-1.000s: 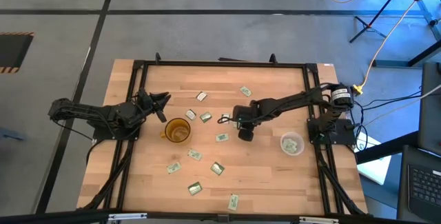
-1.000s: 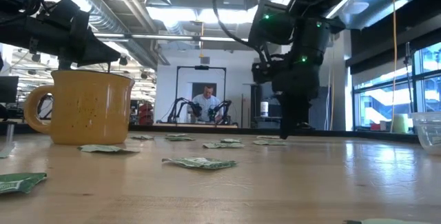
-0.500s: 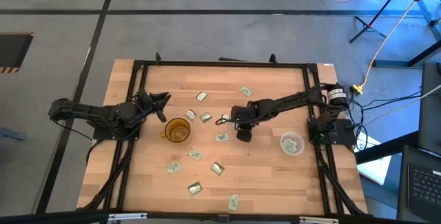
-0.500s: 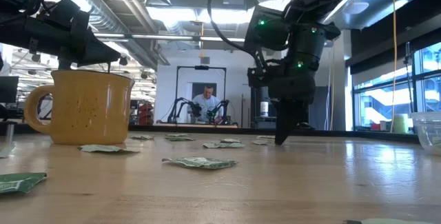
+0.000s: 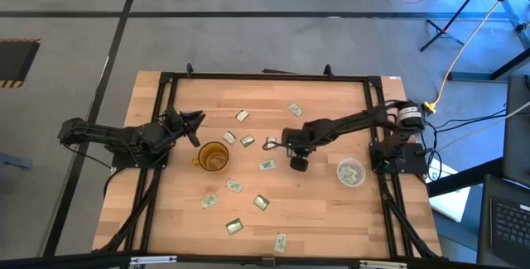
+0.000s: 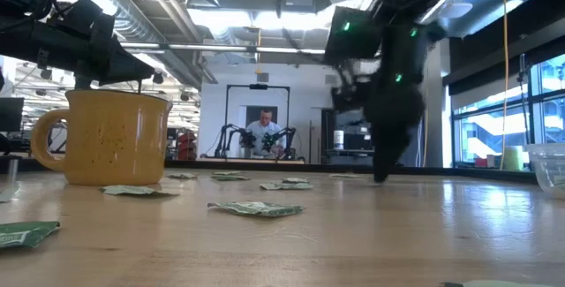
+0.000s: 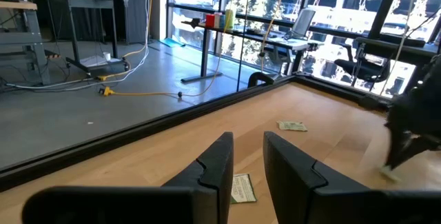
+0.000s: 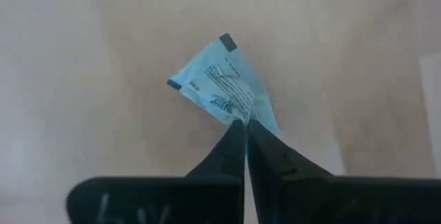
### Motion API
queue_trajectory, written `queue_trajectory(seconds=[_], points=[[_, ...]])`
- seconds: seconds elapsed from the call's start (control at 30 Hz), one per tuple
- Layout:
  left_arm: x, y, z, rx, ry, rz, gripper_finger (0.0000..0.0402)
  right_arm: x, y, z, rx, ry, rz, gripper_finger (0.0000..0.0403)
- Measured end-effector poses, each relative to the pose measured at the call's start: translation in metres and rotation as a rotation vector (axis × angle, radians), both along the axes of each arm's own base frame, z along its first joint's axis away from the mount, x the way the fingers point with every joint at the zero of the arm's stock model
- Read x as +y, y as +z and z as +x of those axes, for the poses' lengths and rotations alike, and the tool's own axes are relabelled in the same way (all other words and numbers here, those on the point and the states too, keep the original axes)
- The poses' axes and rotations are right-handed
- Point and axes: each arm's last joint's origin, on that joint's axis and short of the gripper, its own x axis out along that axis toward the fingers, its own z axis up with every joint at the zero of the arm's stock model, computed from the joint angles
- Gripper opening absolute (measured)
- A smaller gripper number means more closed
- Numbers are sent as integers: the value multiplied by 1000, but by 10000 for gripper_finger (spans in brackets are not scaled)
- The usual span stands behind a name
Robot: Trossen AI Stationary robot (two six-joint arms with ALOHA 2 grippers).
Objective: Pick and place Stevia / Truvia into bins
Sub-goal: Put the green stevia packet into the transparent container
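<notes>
One pale, printed, crumpled sachet (image 8: 222,89) pinched by the closed right gripper (image 8: 245,129); clear cup (image 5: 351,172) nearby, loose sachets (image 5: 266,165) alongside; left gripper (image 7: 248,156) parted, empty.

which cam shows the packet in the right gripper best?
The right wrist view: the small white paper sachet lies mid-picture, one corner pinched between the shut fingers of the right gripper. In the high view the right gripper covers it. The low view shows only the blurred gripper at the table. The left wrist view shows a blurred scrap.
</notes>
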Motion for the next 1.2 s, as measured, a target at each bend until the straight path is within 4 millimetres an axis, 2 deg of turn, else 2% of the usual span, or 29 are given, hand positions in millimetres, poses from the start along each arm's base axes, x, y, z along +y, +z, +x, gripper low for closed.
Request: queue_trajectory(seconds=[0.1, 0.3, 0.47, 0.6, 0.77, 1.0, 1.2], points=[[0, 0, 0, 1, 0, 0, 75, 12, 32, -12, -42, -12, 12, 4], [0, 0, 0, 1, -2, 0, 75, 43, 85, -61, -19, -128, 87, 4], [0, 0, 0, 1, -3, 0, 75, 69, 108, -106, 75, -328, 133, 4], [0, 0, 0, 1, -3, 0, 75, 89, 106, -130, 137, -427, 124, 4], [0, 0, 0, 1, -3, 0, 75, 107, 91, -146, 177, -487, 120, 5], [0, 0, 0, 0, -3, -2, 75, 106, 60, -160, 227, -545, 74, 5], [0, 0, 0, -1, -3, -2, 75, 105, 49, -161, 220, -532, 83, 5]])
